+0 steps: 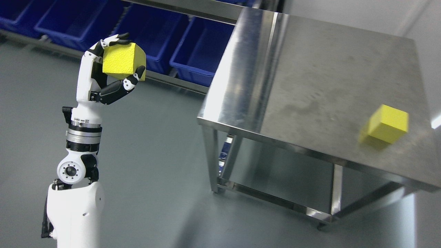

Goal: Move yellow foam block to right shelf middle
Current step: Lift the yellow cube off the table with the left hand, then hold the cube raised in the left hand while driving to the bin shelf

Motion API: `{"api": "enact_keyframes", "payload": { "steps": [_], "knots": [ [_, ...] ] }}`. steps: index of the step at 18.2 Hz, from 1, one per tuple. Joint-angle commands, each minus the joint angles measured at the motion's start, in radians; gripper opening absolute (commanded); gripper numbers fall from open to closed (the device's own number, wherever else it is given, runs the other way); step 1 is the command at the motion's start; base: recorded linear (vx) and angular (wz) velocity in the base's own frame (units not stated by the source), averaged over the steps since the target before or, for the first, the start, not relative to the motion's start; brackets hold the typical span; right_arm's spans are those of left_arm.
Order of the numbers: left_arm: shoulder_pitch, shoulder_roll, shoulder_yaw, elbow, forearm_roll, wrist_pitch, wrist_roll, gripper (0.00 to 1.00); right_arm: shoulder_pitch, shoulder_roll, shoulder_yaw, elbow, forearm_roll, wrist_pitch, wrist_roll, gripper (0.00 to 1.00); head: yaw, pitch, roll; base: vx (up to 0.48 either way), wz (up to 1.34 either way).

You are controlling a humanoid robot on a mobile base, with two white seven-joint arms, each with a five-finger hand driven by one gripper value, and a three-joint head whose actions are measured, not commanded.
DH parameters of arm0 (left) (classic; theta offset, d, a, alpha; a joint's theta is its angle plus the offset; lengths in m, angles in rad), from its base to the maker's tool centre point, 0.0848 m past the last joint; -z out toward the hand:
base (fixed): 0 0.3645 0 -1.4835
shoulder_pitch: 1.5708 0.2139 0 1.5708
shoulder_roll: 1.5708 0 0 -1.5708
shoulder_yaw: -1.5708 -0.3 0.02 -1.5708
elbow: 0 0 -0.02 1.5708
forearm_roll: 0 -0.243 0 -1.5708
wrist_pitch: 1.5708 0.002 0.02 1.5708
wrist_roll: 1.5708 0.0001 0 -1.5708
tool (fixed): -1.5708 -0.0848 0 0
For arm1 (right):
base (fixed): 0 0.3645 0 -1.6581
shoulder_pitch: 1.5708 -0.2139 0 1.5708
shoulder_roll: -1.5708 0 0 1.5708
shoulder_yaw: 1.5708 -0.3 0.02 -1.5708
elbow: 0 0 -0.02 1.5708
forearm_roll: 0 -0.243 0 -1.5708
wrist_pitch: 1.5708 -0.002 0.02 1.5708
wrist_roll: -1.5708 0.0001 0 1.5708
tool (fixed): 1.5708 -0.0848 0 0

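White casing of the left arm [74, 210] fills the lower-left corner, rising from the bottom edge. Above it: round grey joint, black-and-silver wrist rings, then the forearm, close to vertical. Grey floor [148, 165] behind the arm, smooth, slightly glossy.

Left hand [103, 74] is raised at the top of the arm, palm facing right. Its fingers are clamped on a yellow foam block [121, 62]: black-tipped fingers [117, 38] curl over the block's upper edge, thumb [132, 79] presses up against its lower right corner. Block is held clear of the floor and well apart from the table, over open floor to the table's left. Its surface looks finely pitted. One corner points toward the camera.

Steel table [310, 69] takes up the right half of the view, seen from above and at a tilt. Brushed top with dull smears and a bright reflection along its left edge. Legs and lower steel crossbars [275, 179] visible beneath.

A second yellow block [388, 124] sits on the tabletop near its right side, somewhat blurred, with a yellowish reflection just beside its lower-left face. Nothing touches it.

Farther back, upper left: a row of blue plastic bins [203, 48] on a low metal rack, open tops toward the camera. The held block overlaps them in the picture. Pale wall at the upper right, behind the table.

Right arm not visible.
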Motion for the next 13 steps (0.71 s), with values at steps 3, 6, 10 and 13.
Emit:
{"api": "enact_keyframes", "payload": {
  "steps": [3, 6, 10, 13],
  "knots": [
    [0.001, 0.002, 0.030, -0.019, 0.002, -0.009, -0.002, 0.26, -0.001, -0.017, 0.000, -0.017, 0.000, 0.001, 0.001, 1.00, 0.0000, 0.000, 0.000, 0.023, 1.14],
    [0.001, 0.002, 0.031, -0.019, 0.002, -0.009, 0.000, 0.26, -0.003, -0.017, 0.000, -0.017, -0.002, 0.001, 0.001, 1.00, 0.0000, 0.000, 0.000, 0.039, 1.27],
    [0.001, 0.002, 0.034, -0.019, 0.002, -0.009, 0.001, 0.26, -0.003, -0.017, 0.000, -0.017, 0.000, 0.001, 0.001, 1.00, 0.0000, 0.000, 0.000, 0.061, 1.09],
    [0.001, 0.002, 0.034, -0.019, 0.002, -0.009, 0.001, 0.26, -0.003, -0.017, 0.000, -0.017, 0.000, 0.001, 0.001, 1.00, 0.0000, 0.000, 0.000, 0.066, 0.79]
  ]
}}
